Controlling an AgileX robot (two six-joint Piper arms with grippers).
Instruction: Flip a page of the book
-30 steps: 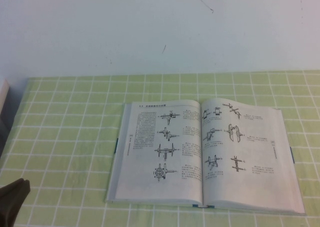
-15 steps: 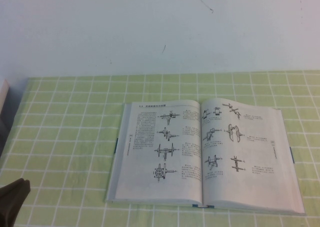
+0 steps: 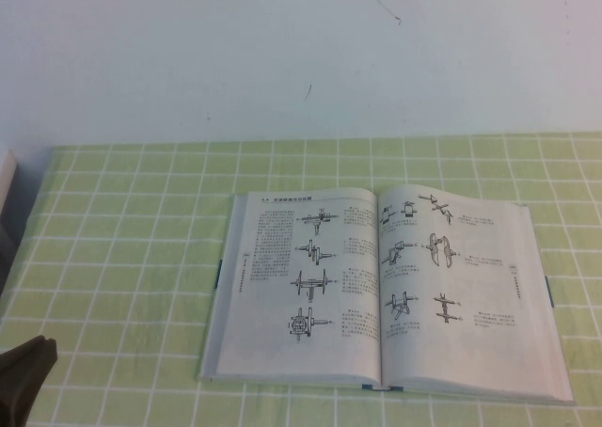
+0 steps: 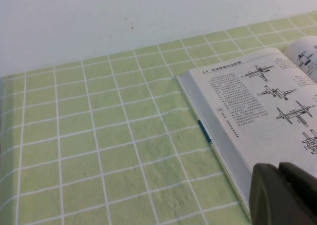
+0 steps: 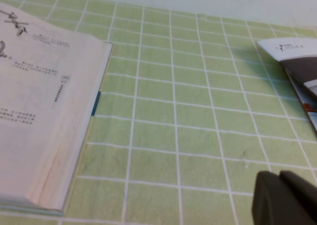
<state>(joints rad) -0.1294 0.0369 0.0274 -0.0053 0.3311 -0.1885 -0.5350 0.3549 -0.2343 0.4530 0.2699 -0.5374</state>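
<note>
The book point(image 3: 386, 291) lies open and flat on the green-checked tabletop point(image 3: 132, 220), right of centre in the high view, its spine running from the near edge toward the far wall and its long axis crossing the tabletop left to right. The page point(image 3: 310, 276) with a text column and four shaft diagrams lies flat on the left half; the facing leaf carries more machine-part drawings and curves slightly near the gutter. Thin blue cover edges show at both outer sides.

The left gripper point(image 3: 26, 375) sits at the near left corner of the high view — well apart from the book; its wrist view shows its dark tip point(image 4: 285, 195) beside the book's left edge, and whether its jaws are parted I cannot tell. The right gripper point(image 5: 287, 200) hovers over bare cloth to the right of the book, jaws closed on nothing. A printed booklet point(image 5: 297, 69) lies further right.
</note>
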